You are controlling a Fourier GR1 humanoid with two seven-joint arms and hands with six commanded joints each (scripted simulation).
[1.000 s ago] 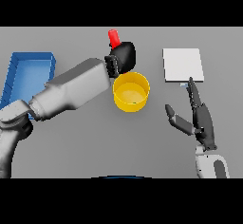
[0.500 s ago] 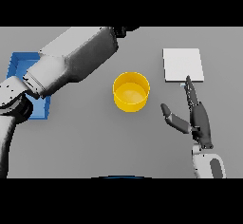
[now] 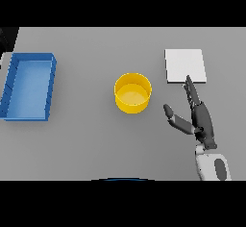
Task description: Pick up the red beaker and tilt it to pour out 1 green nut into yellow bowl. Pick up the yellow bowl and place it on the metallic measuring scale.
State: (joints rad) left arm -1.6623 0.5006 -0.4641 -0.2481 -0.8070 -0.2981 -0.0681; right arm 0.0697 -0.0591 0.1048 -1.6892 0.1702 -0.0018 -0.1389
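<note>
The table [image 3: 86,139] has a flat grey surface, matt and smooth, with no shine on it. The yellow bowl [image 3: 132,93] looks like smooth plastic with a soft, even finish. The blue tray [image 3: 29,86] also looks like plastic, smooth and slightly matt. The scale [image 3: 185,65] is a pale plate, smooth, more white-grey than shiny metal. The right hand [image 3: 199,118] looks dark and matt, like hard plastic.
</note>
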